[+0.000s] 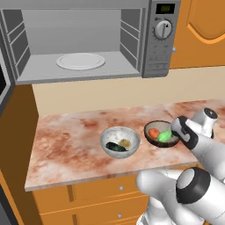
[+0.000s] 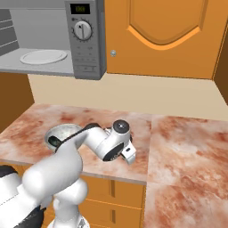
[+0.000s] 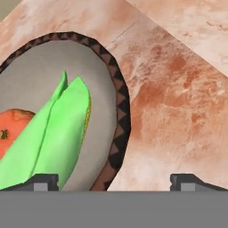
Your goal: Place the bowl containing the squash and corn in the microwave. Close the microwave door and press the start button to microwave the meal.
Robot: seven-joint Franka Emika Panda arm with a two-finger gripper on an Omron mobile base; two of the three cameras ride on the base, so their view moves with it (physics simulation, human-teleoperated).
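The dark brown bowl (image 1: 160, 141) stands on the counter right of centre, holding the orange-red squash (image 1: 153, 132) and the light-green corn (image 1: 165, 136). My gripper (image 1: 175, 132) hangs open at the bowl's right rim. In the hand view the gripper (image 3: 116, 181) straddles the bowl's rim (image 3: 121, 120): one fingertip (image 3: 44, 181) is over the corn (image 3: 58, 129), the other over bare counter. The squash (image 3: 13, 127) shows at the left edge. Above the counter, the microwave (image 1: 161, 44) stands open with its white turntable (image 1: 80, 61) bare. Its door (image 1: 3, 83) is swung out at the far left.
A pale grey speckled bowl (image 1: 120, 141) with a dark green vegetable and a beige lump sits left of the brown bowl. Orange cabinet doors (image 2: 164, 35) fill the wall right of the microwave. The marble counter (image 2: 187, 142) stretches off to the right.
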